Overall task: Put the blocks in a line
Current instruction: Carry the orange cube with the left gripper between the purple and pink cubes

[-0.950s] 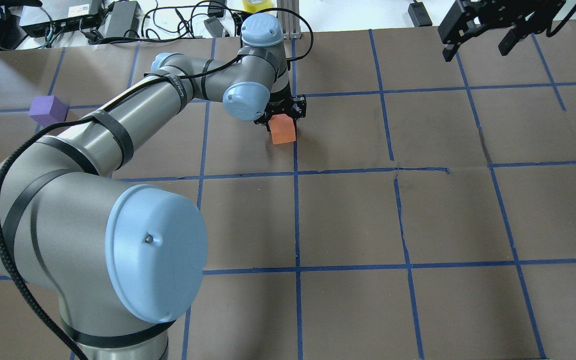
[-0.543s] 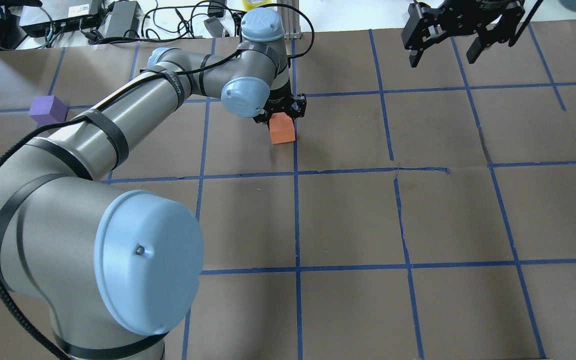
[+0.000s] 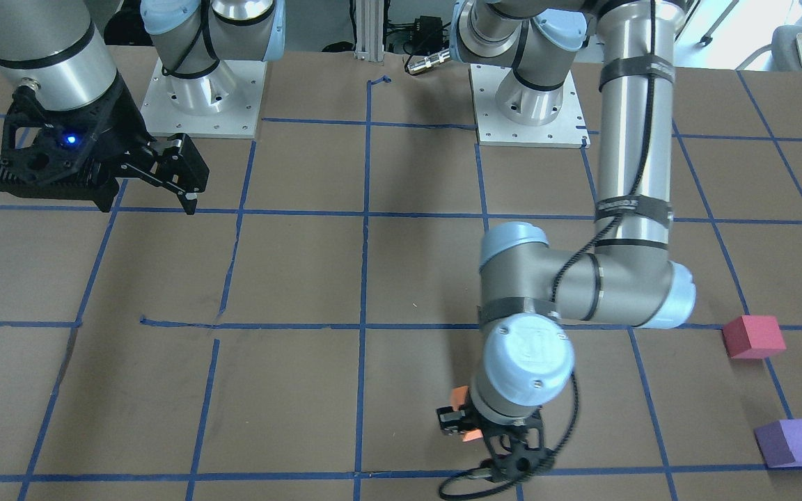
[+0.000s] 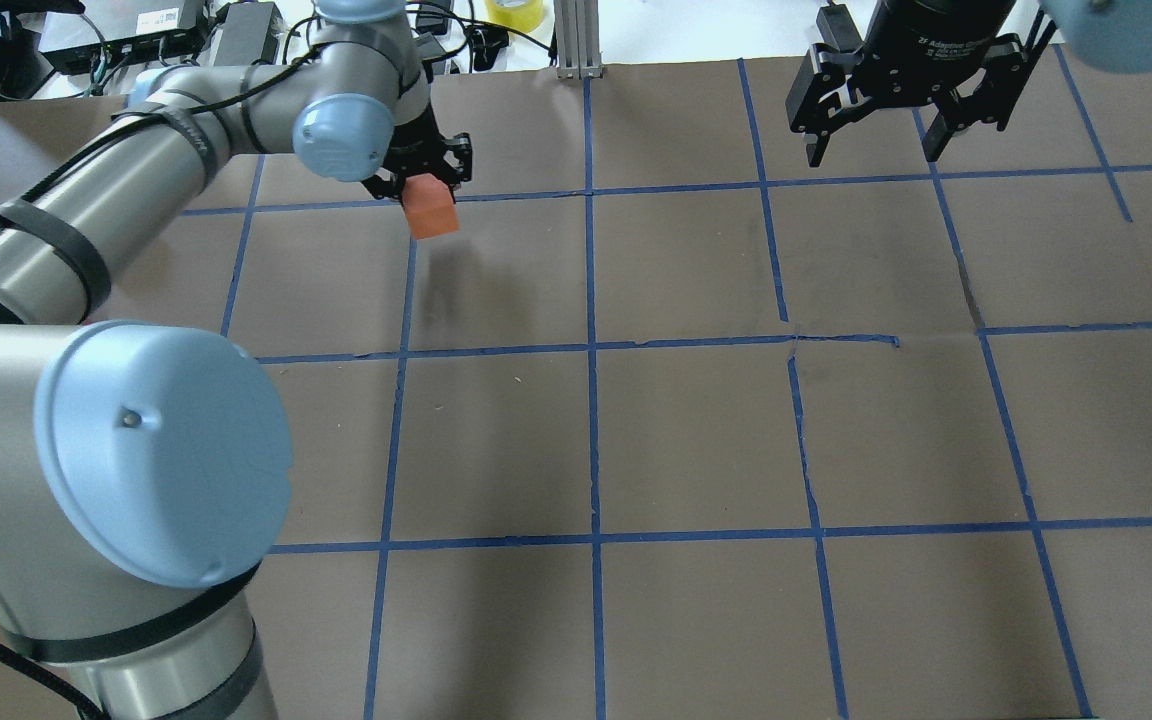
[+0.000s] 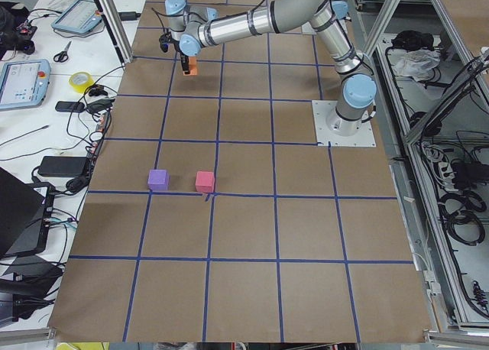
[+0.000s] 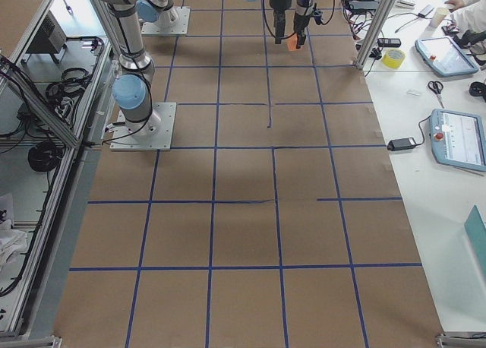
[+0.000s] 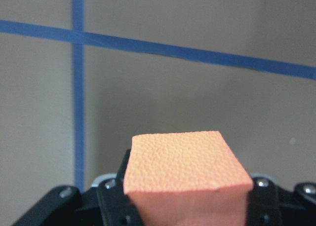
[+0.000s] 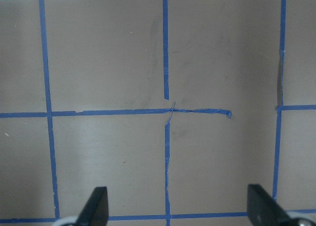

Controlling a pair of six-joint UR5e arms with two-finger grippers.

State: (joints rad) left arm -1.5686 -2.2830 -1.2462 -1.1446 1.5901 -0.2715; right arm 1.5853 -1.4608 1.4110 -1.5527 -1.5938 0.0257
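Observation:
My left gripper [image 4: 422,180] is shut on the orange block [image 4: 431,213] and holds it above the table at the far left-centre. The left wrist view shows the orange block [image 7: 185,162] between the fingers over a blue tape crossing. The crimson-pink block [image 3: 753,337] and the purple block [image 3: 791,443] sit apart on the table at the robot's far left, also in the exterior left view [image 5: 205,182] [image 5: 158,179]. The left arm hides them in the overhead view. My right gripper [image 4: 874,152] is open and empty, high over the far right; the right wrist view shows bare paper between its fingertips [image 8: 96,206].
Brown paper with a blue tape grid [image 4: 593,345] covers the table. Cables, power bricks and a yellow tape roll [image 4: 516,12] lie beyond the far edge by an aluminium post [image 4: 576,40]. Both arm bases [image 3: 202,97] stand on the robot's side.
My left gripper has carried the orange block leftward and a little farther away, raised off the table. My right gripper has moved left and slightly nearer.

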